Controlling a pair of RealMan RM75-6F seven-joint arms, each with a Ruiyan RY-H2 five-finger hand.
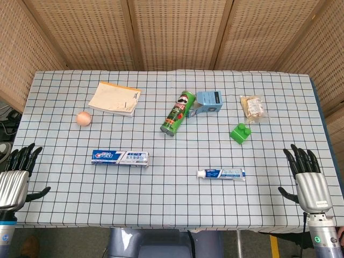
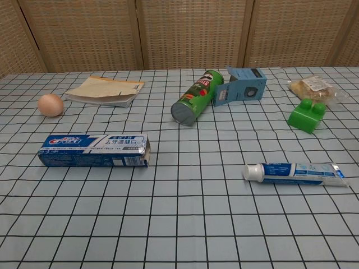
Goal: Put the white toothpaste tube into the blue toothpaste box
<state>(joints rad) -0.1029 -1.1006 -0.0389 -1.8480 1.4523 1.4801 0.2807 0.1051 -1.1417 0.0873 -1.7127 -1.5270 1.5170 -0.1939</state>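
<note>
The white toothpaste tube (image 1: 221, 173) (image 2: 296, 173) lies flat on the checked tablecloth, right of centre, its cap pointing left. The blue toothpaste box (image 1: 120, 157) (image 2: 93, 150) lies on its side left of centre, with its open end flap facing right. My left hand (image 1: 16, 177) hovers at the table's near left corner, fingers spread, holding nothing. My right hand (image 1: 307, 179) hovers at the near right corner, fingers spread and empty. Neither hand appears in the chest view.
A green chips can (image 1: 178, 113) lies on its side mid-table beside a small light-blue carton (image 1: 208, 102). A green block (image 1: 241, 132) and a wrapped snack (image 1: 252, 107) sit to the right. A notebook (image 1: 114, 99) and an egg (image 1: 83, 119) sit far left.
</note>
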